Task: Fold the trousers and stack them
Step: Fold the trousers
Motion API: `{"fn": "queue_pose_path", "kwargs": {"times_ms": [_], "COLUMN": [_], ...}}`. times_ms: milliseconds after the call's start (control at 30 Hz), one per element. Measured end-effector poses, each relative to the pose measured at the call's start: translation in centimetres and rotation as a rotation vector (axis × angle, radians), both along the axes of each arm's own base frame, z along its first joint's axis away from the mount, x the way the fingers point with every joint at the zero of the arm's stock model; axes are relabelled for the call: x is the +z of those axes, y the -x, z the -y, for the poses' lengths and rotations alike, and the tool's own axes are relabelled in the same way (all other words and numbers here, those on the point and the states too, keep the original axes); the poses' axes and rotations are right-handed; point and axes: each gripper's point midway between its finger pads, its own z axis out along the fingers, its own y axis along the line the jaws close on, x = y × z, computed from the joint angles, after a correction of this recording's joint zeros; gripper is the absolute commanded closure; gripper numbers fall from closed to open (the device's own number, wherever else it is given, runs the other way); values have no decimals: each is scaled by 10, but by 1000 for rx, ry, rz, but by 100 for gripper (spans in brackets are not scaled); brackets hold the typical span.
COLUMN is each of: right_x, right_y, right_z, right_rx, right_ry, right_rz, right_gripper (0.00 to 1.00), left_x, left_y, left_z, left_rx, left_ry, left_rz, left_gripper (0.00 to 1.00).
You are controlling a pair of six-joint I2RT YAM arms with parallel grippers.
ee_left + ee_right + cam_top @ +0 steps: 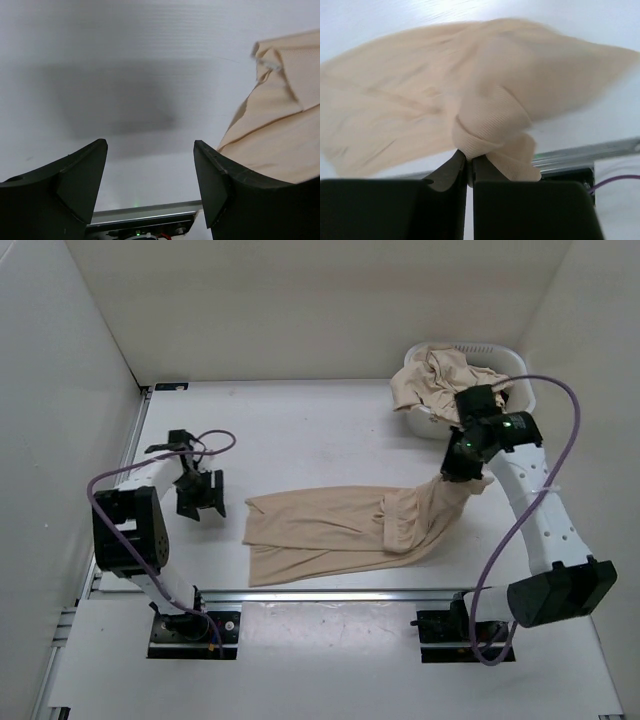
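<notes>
Right tool [458, 476] is clenched on a bunched fold of the trousers [320, 530], its jaws pressed together with the waist end pinched between them and lifted off the desk [300, 430]. From there the legs run flat and wrinkled across the desk, down and to the left of the basket [503, 358]. Left tool [200, 502] hangs released farther left of the basket, jaws spread with nothing between them, just past the leg ends.

By my reading the task is at an early stage. One pair is out of the basket and mostly spread, but I can make out no finished fold and no stack anywhere. Other trousers [440, 380] sit crumpled in the basket, spilling over its left rim. This pair has to be laid out, folded and set down, then the rest taken in turn.
</notes>
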Motion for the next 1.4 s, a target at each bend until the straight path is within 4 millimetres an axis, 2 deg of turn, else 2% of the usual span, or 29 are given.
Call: {"fn": "queue_pose_path", "kwargs": {"times_ms": [33,133,200,300,333,433,500,533,767,867,967,1000,1067,1100,1133,1167,1233,1367,1400], "right_x": [10,15,7,-20,-30,-47,-49,-47,-43,-43,-56,-63,-79,-85,-88,-89,-87,-70,-64], "right_y": [-1,4,-2,-4,0,20,36,42,53,55,61,65,73,77,79,81,85,86,86], "right_z": [-20,-95,-150,-225,-248,-287,-295,-297,-316,-338,-361,-368,-375,-378,-381,-383,-388,-403,-407], "right_rx": [53,266,381,508,544,615,642,650,710,776,852,878,928,957,987,1017,1072,1159,1169], "right_ry": [4,28,62,98,108,117,117,113,40,2,-39,-47,-53,-55,-57,-60,-62,-67,-74], "right_rz": [18,-6,-32,-59,-63,-77,-89,-92,-103,-101,-136,-158,-209,-228,-236,-238,-221,-94,-46], "right_gripper": [100,100,100,100,100,100,100,100,100,100,99,85,66,53,47,44,38,37,33], "left_x": [-3,-12,-17,-21,-20,-21,-25,-26,-28,-29,-29,-29,-29,-29,-27,-26,-24,-19,-15], "left_y": [1,7,14,23,26,32,36,37,38,38,38,38,38,38,36,36,30,1,-7], "left_z": [13,50,71,95,104,122,131,134,141,141,140,140,140,140,139,138,126,80,68], "left_rx": [-40,-147,-197,-251,-266,-304,-317,-320,-317,-317,-318,-317,-315,-311,-302,-293,-265,-193,-180], "left_ry": [14,73,123,190,216,260,274,280,302,299,293,292,291,293,294,294,267,138,99], "left_rz": [-14,-56,-86,-132,-144,-177,-214,-230,-280,-283,-283,-282,-284,-285,-285,-287,-279,-180,-147], "left_gripper": [18,17,15,15,17,37,49,51,56,57,59,59,47,43,39,33,30,22,19]}}
